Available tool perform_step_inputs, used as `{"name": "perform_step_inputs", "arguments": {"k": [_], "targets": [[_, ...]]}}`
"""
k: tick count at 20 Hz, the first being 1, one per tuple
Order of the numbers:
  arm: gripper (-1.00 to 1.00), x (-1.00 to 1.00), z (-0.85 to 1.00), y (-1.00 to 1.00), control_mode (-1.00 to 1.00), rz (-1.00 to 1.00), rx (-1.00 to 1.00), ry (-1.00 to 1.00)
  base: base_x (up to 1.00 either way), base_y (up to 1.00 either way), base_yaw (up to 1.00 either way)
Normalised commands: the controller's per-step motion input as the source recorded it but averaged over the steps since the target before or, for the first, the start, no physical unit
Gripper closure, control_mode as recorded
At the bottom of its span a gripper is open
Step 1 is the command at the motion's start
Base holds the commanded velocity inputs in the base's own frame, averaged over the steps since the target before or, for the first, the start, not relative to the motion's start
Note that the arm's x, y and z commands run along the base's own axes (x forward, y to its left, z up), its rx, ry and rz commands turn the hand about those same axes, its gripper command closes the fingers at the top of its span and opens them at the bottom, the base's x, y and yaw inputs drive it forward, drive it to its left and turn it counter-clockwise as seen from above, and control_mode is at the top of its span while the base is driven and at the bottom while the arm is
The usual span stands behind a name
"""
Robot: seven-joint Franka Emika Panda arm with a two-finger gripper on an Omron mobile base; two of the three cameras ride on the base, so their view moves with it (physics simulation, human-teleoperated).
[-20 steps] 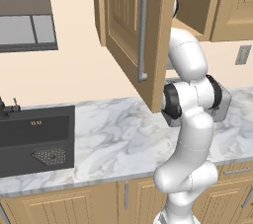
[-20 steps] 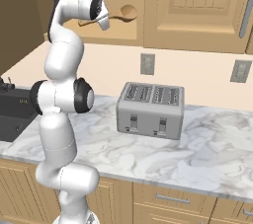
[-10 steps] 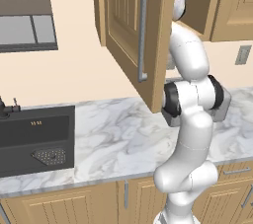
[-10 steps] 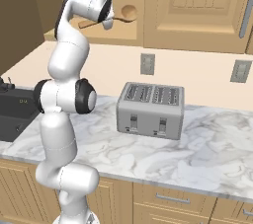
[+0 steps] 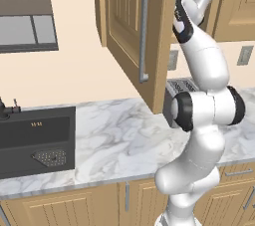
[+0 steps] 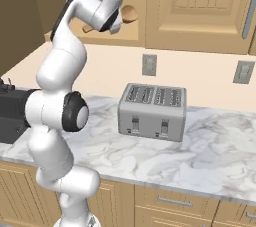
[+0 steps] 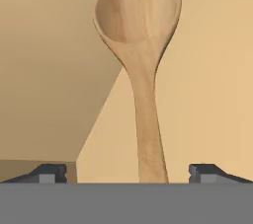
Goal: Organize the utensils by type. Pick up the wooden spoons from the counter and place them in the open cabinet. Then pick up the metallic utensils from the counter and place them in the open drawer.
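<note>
my hand (image 7: 127, 171) is spread wide open up inside the open cabinet (image 5: 134, 26), its fingertips (image 7: 49, 172) well apart on either side of the wooden spoon's (image 7: 140, 55) handle and not touching it. the spoon seems to lie on the cabinet floor, bowl pointing away from me. far below, a toaster (image 6: 152, 111) stands on the tabletop (image 6: 210, 151).
</note>
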Motion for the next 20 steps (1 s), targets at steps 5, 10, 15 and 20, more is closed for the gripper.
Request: {"name": "perform_step_inputs", "arguments": {"k": [5,10,15,20], "targets": [[-1.0,-1.0,-0.27,0.0,-1.0,-0.04,-0.02,-0.25,0.0,0.0,0.0],[-1.0,-0.98,-0.32,0.05,-1.0,-0.06,-0.15,-0.15,0.0,0.0,0.0],[-1.0,-0.41,-0.16,0.2,-1.0,-0.03,-0.32,0.0,0.0,0.0,0.0],[-1.0,-1.0,0.04,-0.27,-1.0,-0.01,-0.1,-0.01,0.0,0.0,0.0]]}}
